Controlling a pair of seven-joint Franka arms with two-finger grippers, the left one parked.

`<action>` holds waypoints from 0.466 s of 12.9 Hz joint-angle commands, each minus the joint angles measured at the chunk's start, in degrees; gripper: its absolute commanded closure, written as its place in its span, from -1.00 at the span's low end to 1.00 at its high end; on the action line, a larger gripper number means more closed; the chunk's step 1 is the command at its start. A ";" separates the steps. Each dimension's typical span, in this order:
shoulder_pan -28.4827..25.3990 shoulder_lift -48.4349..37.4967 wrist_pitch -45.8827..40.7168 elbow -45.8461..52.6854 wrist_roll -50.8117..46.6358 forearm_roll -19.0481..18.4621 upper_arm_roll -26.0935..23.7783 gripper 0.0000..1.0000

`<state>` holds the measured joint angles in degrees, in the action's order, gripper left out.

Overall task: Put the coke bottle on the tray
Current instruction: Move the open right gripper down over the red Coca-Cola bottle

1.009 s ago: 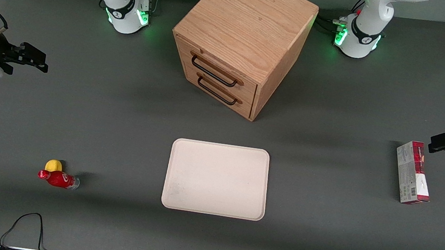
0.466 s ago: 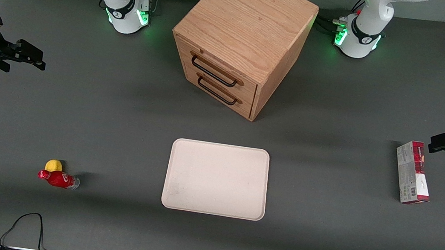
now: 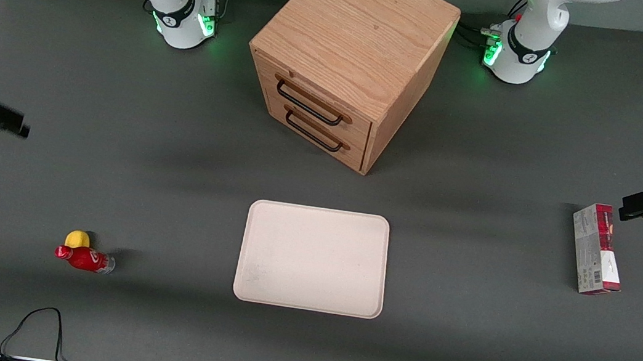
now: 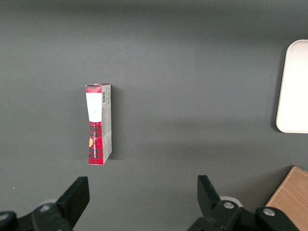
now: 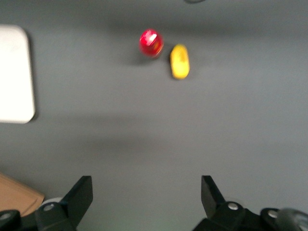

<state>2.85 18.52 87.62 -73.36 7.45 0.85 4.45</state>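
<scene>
The coke bottle (image 3: 84, 258), with red cap and red label, lies on its side on the grey table toward the working arm's end, touching or nearly touching a yellow lemon (image 3: 78, 238). The right wrist view shows the coke bottle (image 5: 151, 42) beside the lemon (image 5: 180, 61). The cream tray (image 3: 312, 258) lies flat in the middle of the table, with nothing on it; one end of the tray (image 5: 14, 72) shows in the right wrist view. My gripper (image 3: 15, 126) hovers open and empty, farther from the front camera than the bottle. Its fingers (image 5: 77, 197) stand wide apart over bare table.
A wooden drawer cabinet (image 3: 343, 65) with two black handles stands farther from the camera than the tray. A red-and-grey carton (image 3: 595, 247) lies toward the parked arm's end of the table. A black cable (image 3: 35, 323) loops at the table's near edge.
My gripper has moved nearer to the front camera and outward toward the working arm's end of the table. The bottle, lemon and tray have not moved.
</scene>
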 commanded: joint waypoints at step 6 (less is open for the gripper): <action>2.25 19.97 0.79 20.38 3.97 0.82 -0.14 -1.00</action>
<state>5.07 37.83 89.53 -54.51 9.67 0.85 4.31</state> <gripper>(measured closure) 0.000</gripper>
